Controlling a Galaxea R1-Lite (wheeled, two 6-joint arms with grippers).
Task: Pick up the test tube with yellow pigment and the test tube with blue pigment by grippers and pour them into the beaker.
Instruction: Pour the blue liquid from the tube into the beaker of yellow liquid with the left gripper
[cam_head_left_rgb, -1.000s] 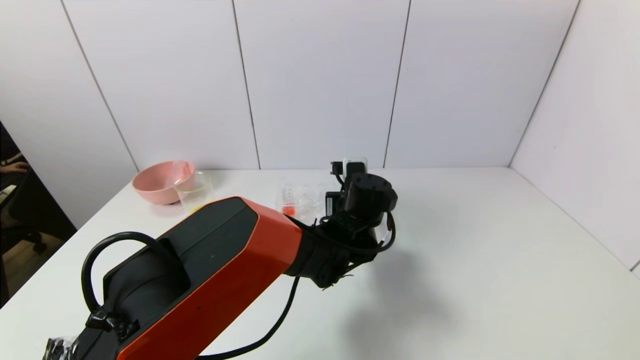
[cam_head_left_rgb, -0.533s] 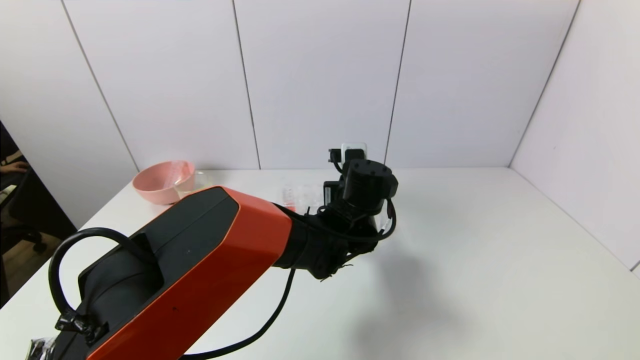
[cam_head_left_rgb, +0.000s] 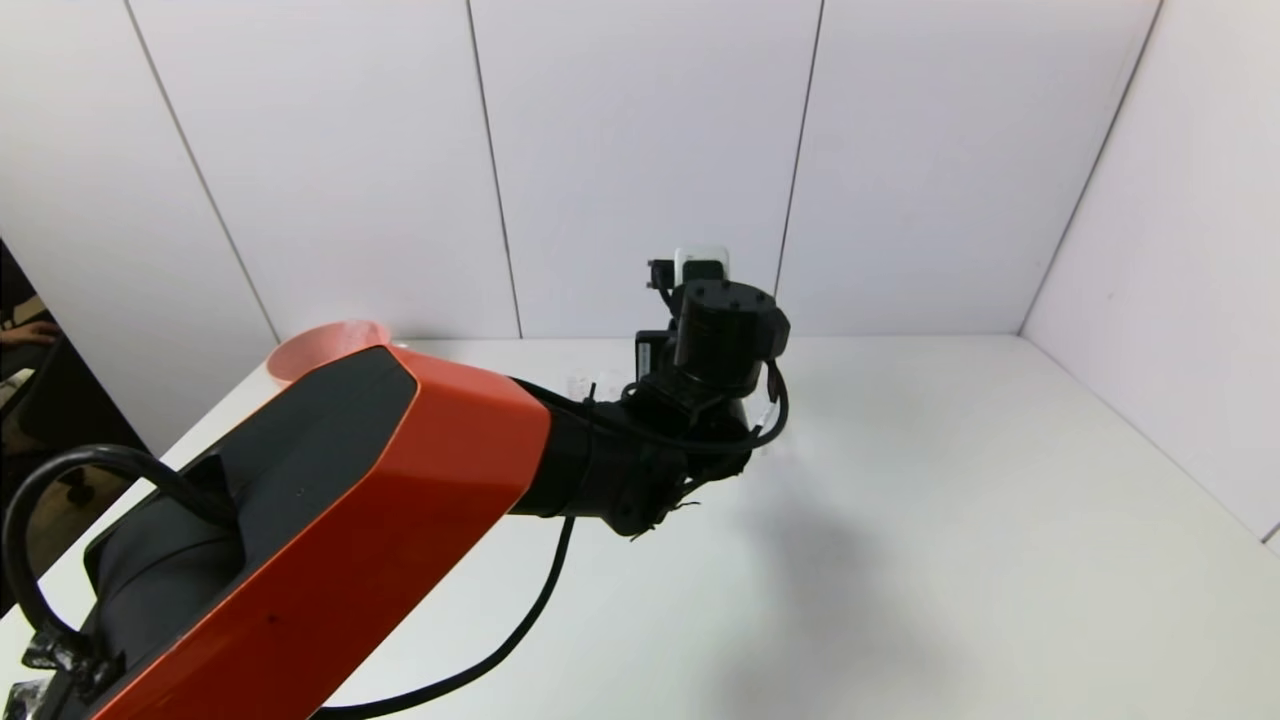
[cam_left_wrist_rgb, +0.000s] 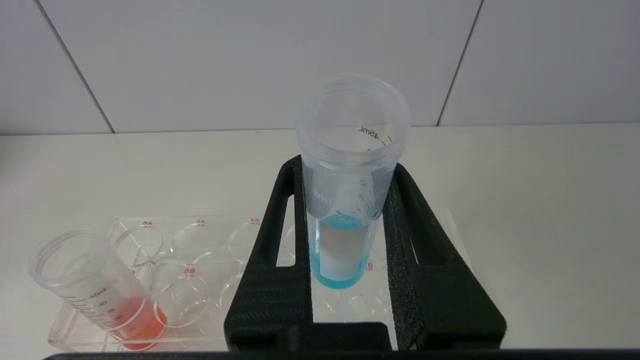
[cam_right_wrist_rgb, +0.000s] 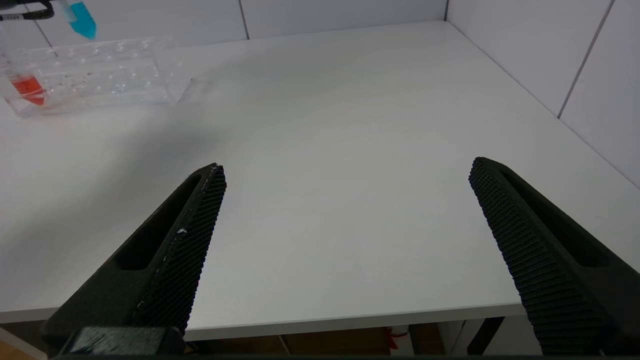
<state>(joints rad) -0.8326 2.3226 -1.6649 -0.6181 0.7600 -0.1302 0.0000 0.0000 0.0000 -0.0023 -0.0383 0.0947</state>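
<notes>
My left gripper (cam_left_wrist_rgb: 345, 172) is shut on the test tube with blue pigment (cam_left_wrist_rgb: 345, 215) and holds it upright, lifted above the clear tube rack (cam_left_wrist_rgb: 200, 240). The blue tip also shows in the right wrist view (cam_right_wrist_rgb: 80, 20), clear of the rack (cam_right_wrist_rgb: 100, 70). In the head view the left arm (cam_head_left_rgb: 700, 380) hides the tube, the rack and the beaker. The test tube with yellow pigment is out of view. My right gripper (cam_right_wrist_rgb: 345, 172) is open and empty over the table's near edge.
A red-liquid tube (cam_left_wrist_rgb: 100, 295) stands in the rack's end hole and shows in the right wrist view (cam_right_wrist_rgb: 25, 87). The pink bowl's rim (cam_head_left_rgb: 320, 340) peeks out behind my left arm at the table's back left. White walls close the table's back and right.
My left arm has risen, lifting the gripper higher above the rack. It now covers the beaker and part of the pink bowl in the head view.
</notes>
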